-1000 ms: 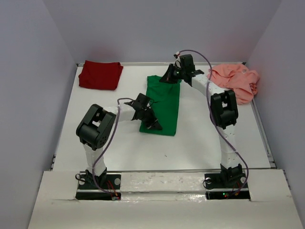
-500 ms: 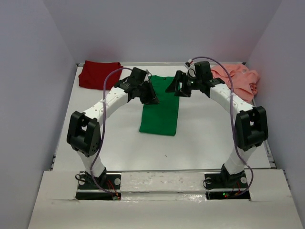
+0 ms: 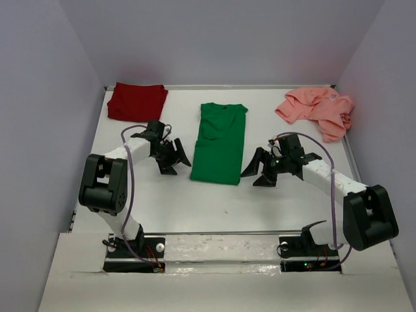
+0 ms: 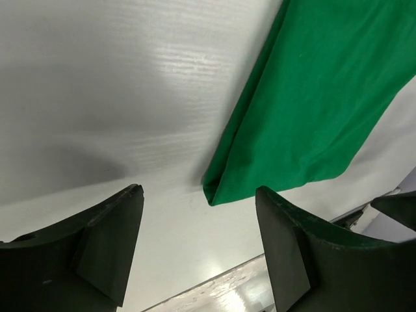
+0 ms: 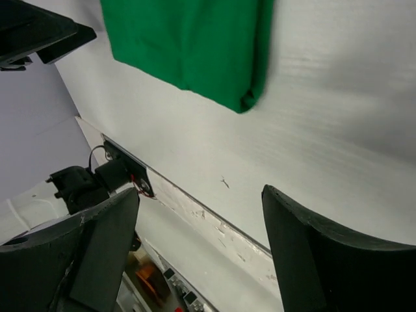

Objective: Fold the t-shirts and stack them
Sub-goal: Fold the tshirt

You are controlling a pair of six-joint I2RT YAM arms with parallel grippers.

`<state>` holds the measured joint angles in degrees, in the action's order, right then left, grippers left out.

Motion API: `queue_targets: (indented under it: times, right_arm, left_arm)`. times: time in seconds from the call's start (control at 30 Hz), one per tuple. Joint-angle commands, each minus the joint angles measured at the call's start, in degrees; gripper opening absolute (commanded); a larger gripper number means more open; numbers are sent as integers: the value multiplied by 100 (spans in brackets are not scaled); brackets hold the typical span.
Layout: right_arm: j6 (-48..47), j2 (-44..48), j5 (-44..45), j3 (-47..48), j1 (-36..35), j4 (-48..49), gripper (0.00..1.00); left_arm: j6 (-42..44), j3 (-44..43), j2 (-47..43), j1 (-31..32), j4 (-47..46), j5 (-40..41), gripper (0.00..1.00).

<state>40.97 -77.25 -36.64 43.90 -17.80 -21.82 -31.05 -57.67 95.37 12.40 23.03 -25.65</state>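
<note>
Green t-shirt [image 3: 220, 144] central, folded into long narrow strip; soft matte cloth, rounded doubled edges. Left gripper [image 3: 177, 159] and right gripper [image 3: 255, 177] flank its near end, jaws wide, holding nothing. Pinch both hem corners evenly, lift together, keep layers aligned. Dark red t-shirt [image 3: 135, 101], seemingly folded, far left; salmon pink t-shirt [image 3: 316, 110] crumpled far right

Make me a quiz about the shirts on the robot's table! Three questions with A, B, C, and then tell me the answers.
1. Where is the dark red t-shirt?
A. far left corner
B. far right corner
C. near edge

2. What colour is the middle t-shirt?
A. blue
B. green
C. yellow

3. The salmon pink t-shirt is:
A. neatly folded
B. crumpled in a heap
C. hanging from a gripper

Answers:
1 A, it lies at the far left.
2 B, it is bright green.
3 B, it is bunched and wrinkled, with nothing touching it.
</note>
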Motion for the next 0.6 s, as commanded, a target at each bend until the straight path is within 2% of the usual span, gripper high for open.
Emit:
queue_targets:
  times: [0.0,0.23,0.43,0.57]
  right_arm:
    - [516,289,-10,-801,-30,782,80]
    - [1027,80,157,-1638,-197,1908,75]
    - [1106,-316,447,-1639,-197,2559,75]
    - [1054,-466,676,-1472,-197,2587,74]
  left_arm:
    - [187,370,-46,34,-237,-396,79]
    - [213,564,-27,34,-281,-520,79]
    - [125,643,-80,34,-334,-546,79]
    - [55,652,-142,34,-343,-546,79]
